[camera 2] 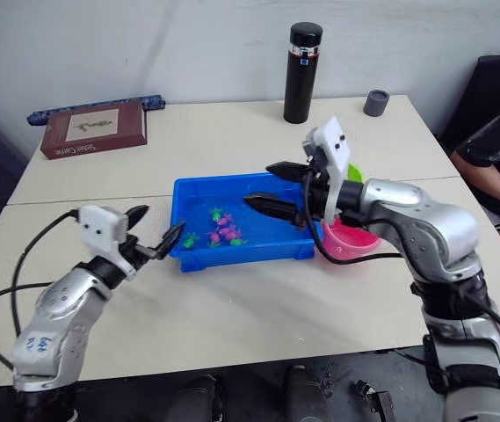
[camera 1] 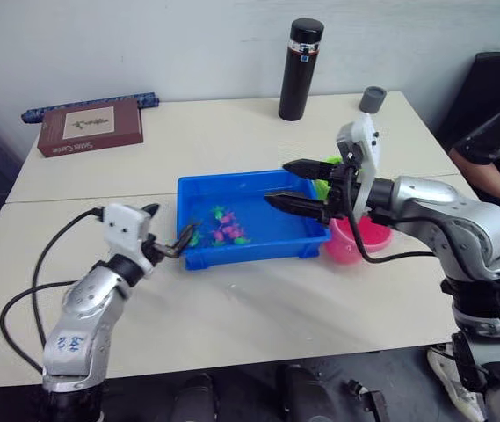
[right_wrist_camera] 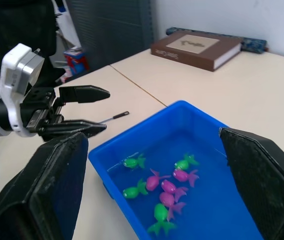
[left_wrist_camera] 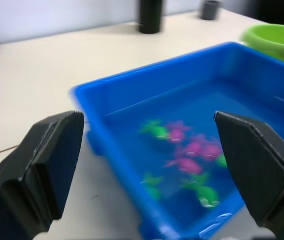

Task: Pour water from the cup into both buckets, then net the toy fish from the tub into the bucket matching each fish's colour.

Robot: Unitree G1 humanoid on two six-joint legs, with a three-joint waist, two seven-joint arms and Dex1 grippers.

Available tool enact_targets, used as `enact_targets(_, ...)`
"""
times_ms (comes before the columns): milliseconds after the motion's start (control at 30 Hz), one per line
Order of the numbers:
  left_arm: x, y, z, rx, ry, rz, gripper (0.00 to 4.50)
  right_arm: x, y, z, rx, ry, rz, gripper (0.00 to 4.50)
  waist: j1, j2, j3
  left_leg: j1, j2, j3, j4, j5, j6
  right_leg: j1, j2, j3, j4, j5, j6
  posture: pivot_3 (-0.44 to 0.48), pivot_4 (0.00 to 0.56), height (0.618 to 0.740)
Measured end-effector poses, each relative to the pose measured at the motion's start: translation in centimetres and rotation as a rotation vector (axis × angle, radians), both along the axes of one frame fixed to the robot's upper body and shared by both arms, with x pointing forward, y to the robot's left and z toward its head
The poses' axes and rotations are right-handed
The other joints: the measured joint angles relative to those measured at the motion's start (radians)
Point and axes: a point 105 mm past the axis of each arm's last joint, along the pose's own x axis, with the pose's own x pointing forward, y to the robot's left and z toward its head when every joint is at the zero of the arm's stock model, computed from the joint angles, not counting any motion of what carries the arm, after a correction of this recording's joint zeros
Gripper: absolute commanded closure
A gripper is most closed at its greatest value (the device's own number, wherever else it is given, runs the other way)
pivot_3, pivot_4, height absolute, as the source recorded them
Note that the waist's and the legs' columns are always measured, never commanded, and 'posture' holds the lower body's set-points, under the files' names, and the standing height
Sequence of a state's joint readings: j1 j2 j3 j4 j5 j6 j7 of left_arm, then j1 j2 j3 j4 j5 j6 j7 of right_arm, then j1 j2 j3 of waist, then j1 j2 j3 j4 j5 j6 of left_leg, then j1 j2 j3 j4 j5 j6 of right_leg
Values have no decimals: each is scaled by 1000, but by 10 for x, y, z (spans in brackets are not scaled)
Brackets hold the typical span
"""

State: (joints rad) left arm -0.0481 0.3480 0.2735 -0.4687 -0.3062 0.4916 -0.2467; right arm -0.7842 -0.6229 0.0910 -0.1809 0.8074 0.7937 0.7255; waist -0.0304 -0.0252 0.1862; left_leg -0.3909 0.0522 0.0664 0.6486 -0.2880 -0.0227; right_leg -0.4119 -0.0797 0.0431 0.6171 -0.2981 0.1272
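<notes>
While tub [camera 1: 250, 251] lies mid-frame: long axis left-right.
Left fingers [camera 1: 169, 237]: open, empty.
Right fingers [camera 1: 295, 185]: spread, empty.

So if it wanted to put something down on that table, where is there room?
The near strip of table in front of the blue tub is bare between the two arms, and so is the far stretch between the brown book and the black flask. It is crowded by the right pincer, over the pink bucket and green bucket.
</notes>
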Motion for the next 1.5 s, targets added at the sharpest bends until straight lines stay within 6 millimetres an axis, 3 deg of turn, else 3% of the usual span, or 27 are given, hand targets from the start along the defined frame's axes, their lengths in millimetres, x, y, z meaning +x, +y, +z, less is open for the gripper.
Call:
enact_targets(233, -27, 65, -31, -78, 98, 312, 0, 3, 15, -1, -32, -9, 111, 55, 1, 0, 0, 0, 1, -1, 0, -2, -1, 0, -2, -3, 0, -1, -2, 0, 150, 740)
enact_targets(367, -31, 89, -38, -63, 135, 372, 0, 3, 19, -2, -46, -11, 139, 55, 3, 0, 0, 0, 1, -2, 0, -2, -2, 0, -4, -7, 1, -2, -4, 0, 150, 740)
enact_targets(667, -9, 102, -39, -64, 205, 312, 0, 9, 21, 3, -60, -16, 128, 55, -3, 0, 0, 0, -2, -4, -2, -3, -2, -1, -14, -9, 1, -3, -6, 0, 150, 740)
enact_targets(1033, 7, 110, -87, -15, 406, 220, 0, 13, 12, 6, -49, -2, 82, 55, -2, 0, 0, -1, -3, -2, -2, -4, -1, -2, -16, -14, 1, -3, -6, 0, 150, 740)
enact_targets(1267, 17, 109, -85, 15, 401, 182, 0, 15, 7, -1, -55, 30, 53, 55, -3, 0, 0, -1, -3, -2, -3, -5, -1, -3, -18, -15, 1, -3, -6, 0, 150, 740)
enact_targets(1500, 17, 104, -95, 24, 443, 156, 0, 19, -4, 0, -44, 30, 10, 55, -3, 0, 0, -1, -3, -1, -3, -5, -1, -2, -18, -18, 1, -3, -6, 0, 150, 740)
